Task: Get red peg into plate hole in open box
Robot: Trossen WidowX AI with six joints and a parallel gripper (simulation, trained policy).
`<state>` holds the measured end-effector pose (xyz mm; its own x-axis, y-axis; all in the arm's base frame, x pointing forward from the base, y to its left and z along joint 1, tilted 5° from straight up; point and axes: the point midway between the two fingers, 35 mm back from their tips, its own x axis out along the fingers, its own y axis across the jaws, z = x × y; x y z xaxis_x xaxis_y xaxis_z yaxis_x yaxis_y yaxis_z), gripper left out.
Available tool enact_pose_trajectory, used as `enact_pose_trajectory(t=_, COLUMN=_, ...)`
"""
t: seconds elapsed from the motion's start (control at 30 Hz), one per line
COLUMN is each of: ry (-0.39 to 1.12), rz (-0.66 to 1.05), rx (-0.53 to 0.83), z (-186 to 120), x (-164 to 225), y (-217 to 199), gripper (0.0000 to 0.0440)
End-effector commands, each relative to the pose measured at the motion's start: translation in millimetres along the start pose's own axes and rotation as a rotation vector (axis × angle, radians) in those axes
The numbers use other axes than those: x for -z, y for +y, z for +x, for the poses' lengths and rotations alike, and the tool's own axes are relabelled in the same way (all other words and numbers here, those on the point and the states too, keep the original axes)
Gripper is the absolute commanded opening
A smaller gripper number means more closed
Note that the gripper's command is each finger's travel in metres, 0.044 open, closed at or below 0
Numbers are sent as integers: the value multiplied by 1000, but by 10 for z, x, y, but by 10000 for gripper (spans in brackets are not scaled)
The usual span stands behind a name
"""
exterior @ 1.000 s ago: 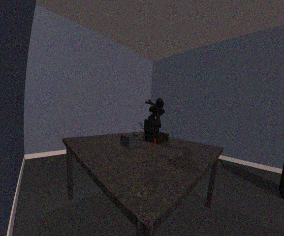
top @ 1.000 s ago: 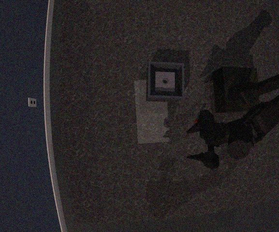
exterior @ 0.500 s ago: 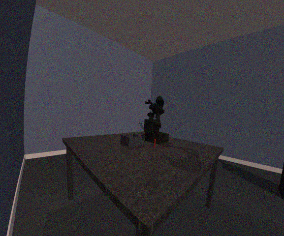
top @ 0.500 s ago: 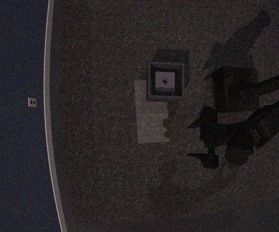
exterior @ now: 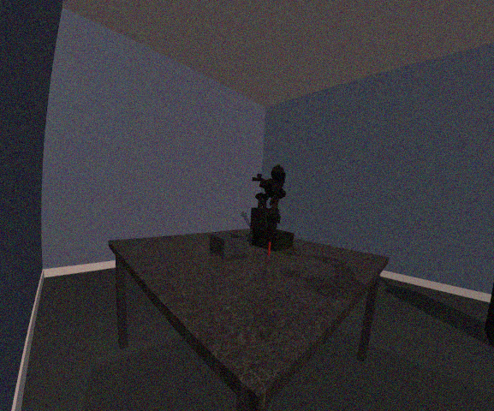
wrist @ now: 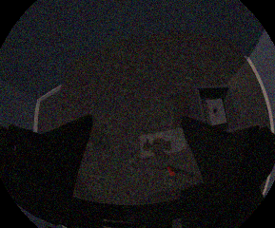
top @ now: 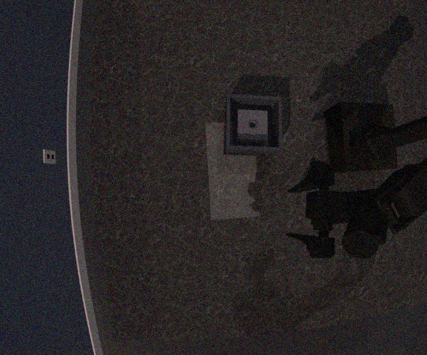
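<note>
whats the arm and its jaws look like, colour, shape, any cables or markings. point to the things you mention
The arm [top: 416, 191] [exterior: 276, 187] looks near black all over, with chunky, rounded joint housings. Its jaws are dark too, two separate fingers tapering to points in the top view. No cables or markings can be made out in this dim light.

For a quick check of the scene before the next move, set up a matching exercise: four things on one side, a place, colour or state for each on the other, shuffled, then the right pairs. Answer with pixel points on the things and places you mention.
Things
1. gripper [top: 288, 211] [wrist: 138, 120]
2. peg [exterior: 269, 248] [wrist: 170, 171]
3. open box [top: 226, 126] [exterior: 217, 244]
4. plate with a hole [top: 243, 116] [wrist: 211, 104]

Descriptions
A. pale, at the bottom of a container
B. fingers wide apart, nothing between them
C. red, outside the box
D. square-rimmed, standing on the table [exterior: 255, 327]

Pairs: 1-B, 2-C, 3-D, 4-A
</note>
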<state>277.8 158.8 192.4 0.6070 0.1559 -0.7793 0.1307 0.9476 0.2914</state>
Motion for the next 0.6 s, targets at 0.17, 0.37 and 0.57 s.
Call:
enact_pose_trajectory(t=0.17, ry=28, rz=-28, rx=46, z=49, x=25, y=-35, gripper=440)
enact_pose_trajectory(t=0.37, ry=81, rz=-22, rx=100, z=139, x=162, y=-124, gripper=440)
enact_pose_trajectory(t=0.57, ry=192, rz=29, rx=211, z=275, x=498, y=-336, gripper=439)
